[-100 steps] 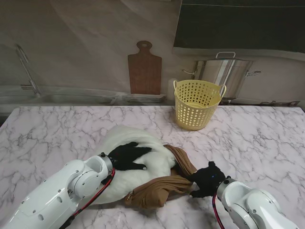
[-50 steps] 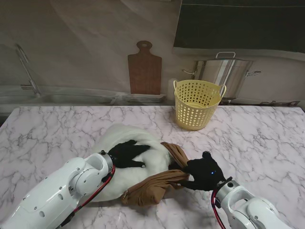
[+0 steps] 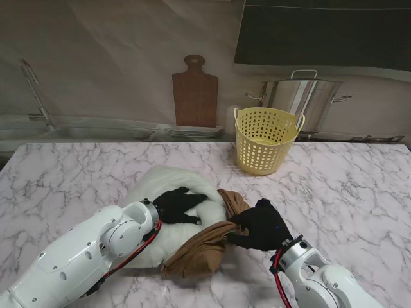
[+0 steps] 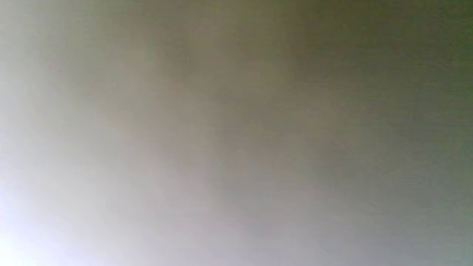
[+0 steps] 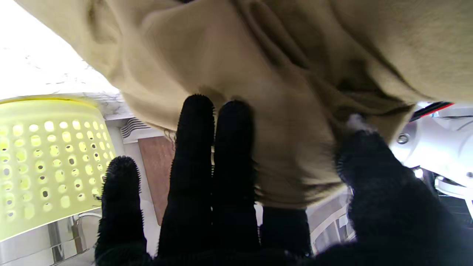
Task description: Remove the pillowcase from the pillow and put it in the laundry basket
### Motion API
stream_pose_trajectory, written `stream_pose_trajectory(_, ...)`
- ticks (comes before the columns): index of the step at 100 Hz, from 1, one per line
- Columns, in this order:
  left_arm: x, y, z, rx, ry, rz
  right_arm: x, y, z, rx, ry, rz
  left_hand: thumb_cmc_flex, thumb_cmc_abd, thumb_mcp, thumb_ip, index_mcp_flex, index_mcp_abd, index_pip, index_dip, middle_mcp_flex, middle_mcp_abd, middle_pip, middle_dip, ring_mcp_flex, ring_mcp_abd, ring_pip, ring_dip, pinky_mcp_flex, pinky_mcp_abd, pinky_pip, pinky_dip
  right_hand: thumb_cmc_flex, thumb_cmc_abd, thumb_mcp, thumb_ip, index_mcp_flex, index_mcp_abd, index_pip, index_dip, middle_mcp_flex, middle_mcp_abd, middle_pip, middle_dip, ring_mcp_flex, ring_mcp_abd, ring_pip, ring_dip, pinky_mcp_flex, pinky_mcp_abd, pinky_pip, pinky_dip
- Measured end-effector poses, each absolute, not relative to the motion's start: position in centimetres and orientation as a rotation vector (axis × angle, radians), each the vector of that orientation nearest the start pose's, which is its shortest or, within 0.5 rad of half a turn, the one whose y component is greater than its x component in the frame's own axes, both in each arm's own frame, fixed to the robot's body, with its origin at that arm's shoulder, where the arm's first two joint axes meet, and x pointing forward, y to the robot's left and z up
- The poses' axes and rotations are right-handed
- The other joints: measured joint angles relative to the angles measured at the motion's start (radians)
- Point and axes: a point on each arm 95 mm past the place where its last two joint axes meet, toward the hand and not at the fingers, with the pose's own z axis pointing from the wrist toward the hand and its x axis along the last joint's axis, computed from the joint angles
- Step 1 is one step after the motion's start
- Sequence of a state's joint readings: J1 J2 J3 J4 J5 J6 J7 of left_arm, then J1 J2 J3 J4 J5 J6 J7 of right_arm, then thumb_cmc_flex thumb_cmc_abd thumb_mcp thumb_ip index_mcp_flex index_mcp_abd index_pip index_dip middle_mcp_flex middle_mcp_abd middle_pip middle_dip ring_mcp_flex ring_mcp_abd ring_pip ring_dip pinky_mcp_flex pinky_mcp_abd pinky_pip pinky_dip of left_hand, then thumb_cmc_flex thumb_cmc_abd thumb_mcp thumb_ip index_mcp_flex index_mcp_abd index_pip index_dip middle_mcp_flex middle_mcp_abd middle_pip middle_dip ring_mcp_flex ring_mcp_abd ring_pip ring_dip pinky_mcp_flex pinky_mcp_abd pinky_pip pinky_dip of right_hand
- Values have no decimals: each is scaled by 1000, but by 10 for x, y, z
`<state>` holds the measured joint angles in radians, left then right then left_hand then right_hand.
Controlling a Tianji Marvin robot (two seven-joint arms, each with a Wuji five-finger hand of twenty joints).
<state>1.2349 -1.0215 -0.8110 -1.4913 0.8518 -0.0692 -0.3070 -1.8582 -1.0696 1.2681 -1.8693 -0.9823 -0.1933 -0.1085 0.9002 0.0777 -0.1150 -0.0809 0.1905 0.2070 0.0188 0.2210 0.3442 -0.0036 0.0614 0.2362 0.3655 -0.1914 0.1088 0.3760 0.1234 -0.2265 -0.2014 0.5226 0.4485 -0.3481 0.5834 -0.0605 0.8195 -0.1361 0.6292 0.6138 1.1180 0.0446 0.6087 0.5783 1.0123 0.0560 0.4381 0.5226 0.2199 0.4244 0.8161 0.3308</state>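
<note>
Stand view. The white pillow (image 3: pixel 164 192) lies on the marbled table (image 3: pixel 347 186), its near side hidden under the left arm. The left hand (image 3: pixel 178 206), in a black glove, rests flat on the pillow with fingers spread, gripping nothing. The brown pillowcase (image 3: pixel 202 247) is bunched along the pillow's right and near edges, mostly off it. The right hand (image 3: pixel 260 226) is closed on a fold of the pillowcase; its fingertips are buried in cloth. The laundry basket (image 3: pixel 265 140), yellow perforated plastic with round walls, stands farther from me and to the right, well apart from the pillow. Behind the table: a wooden cutting board (image 3: pixel 194 93) upright against the wall and a steel stockpot (image 3: pixel 307 95) behind the basket.

Left wrist view. Only a grey-white blur; nothing can be made out.

Right wrist view. Black, fuzzy-textured fingers (image 5: pixel 194 147) press against soft creased pillowcase (image 5: pixel 258 74) cloth, the thumb on the opposite side of a fold. The laundry basket (image 5: pixel 44 155) is cut off at the frame edge.
</note>
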Motion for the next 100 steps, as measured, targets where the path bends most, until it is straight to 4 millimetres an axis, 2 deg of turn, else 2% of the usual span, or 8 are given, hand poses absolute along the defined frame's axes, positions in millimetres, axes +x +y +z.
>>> stream_pose_trajectory(6, 425, -77, -341, -1132, 2098, -1360, 310, 33, -309, 1118, 1624, 1784, 4, 0, 0, 0, -1, 7, 0, 0, 0, 9, 0, 0, 0, 7, 0, 0, 0, 17, 0, 0, 1, 1, -11, 0, -187, 5, -239, -138, 39, -74, 134, 45, 43, -22, 54, 30, 16, 0, 2, 0)
stream_pose_trajectory(16, 428, -79, -340, -1135, 2101, -1356, 307, 37, -310, 1077, 1834, 1741, 15, 0, 0, 0, -1, 22, -2, 0, 0, 35, 0, 0, 0, 33, 0, 0, 0, 69, 0, 0, 28, -24, 65, 0, -407, -6, -374, -306, 37, -132, 300, 97, 81, -48, 96, 53, 32, 0, 12, 0)
stream_pose_trajectory(25, 430, -82, -340, -1143, 2105, -1347, 306, 39, -311, 1064, 1936, 1729, 16, 0, 0, 0, -2, 24, -3, -1, 0, 39, 0, 0, 0, 36, 0, 2, 0, 77, 0, 0, 90, -51, 198, 0, -443, -40, -276, -354, 36, -151, 412, 145, 91, -77, 123, 75, 31, 0, 15, -8)
stream_pose_trajectory(37, 432, -86, -339, -1145, 2116, -1341, 303, 35, -306, 1092, 2078, 1703, 16, 0, 0, 0, -2, 26, -3, -1, 1, 41, 0, 0, 0, 39, 6, 10, 0, 88, 0, 1, 189, -113, 231, -67, -237, -40, 8, -440, 35, -157, 433, 185, 82, -88, 129, 87, 2, 0, -27, -31)
stream_pose_trajectory(61, 434, -87, -337, -1150, 2128, -1321, 285, 7, -291, 1135, 2017, 1696, 16, 1, 0, 0, -1, 26, 0, -1, 1, 43, 0, 0, 0, 41, 8, 11, 0, 90, 0, 2, 199, -187, 379, -77, -160, -26, 29, -305, 31, -156, 362, 243, 50, -89, 108, 87, -16, 0, -76, -34)
stream_pose_trajectory(70, 434, -87, -336, -1157, 2127, -1313, 273, 3, -288, 1223, 2120, 1599, 16, 1, 0, 0, -1, 20, 13, -1, 2, 43, 5, 1, 0, 41, 11, 11, 1, 90, 1, 4, 198, -205, 417, -71, -162, 40, -286, -265, 32, -146, 361, 247, 50, -85, 108, 87, -19, 0, -82, -34)
stream_pose_trajectory(85, 435, -87, -336, -1174, 2115, -1304, 270, 2, -292, 1241, 2194, 1435, 16, 1, 0, 0, 0, 8, 18, 0, 2, 35, 11, 2, 0, 36, 14, 11, 1, 78, 4, 6, 198, -214, 424, -70, -164, 40, -406, -256, 32, -146, 350, 247, 49, -85, 108, 87, -21, 0, -92, -34)
stream_pose_trajectory(100, 434, -84, -335, -1198, 2101, -1306, 272, 3, -302, 1321, 2282, 1179, 16, 1, 0, 0, 0, -6, 24, 0, 2, 25, 12, 2, 0, 28, 15, 11, 1, 58, 4, 6, 198, -213, 376, -70, -167, 40, -740, -251, 19, -134, 304, 247, 12, -84, 84, 88, -27, 0, -100, -28)
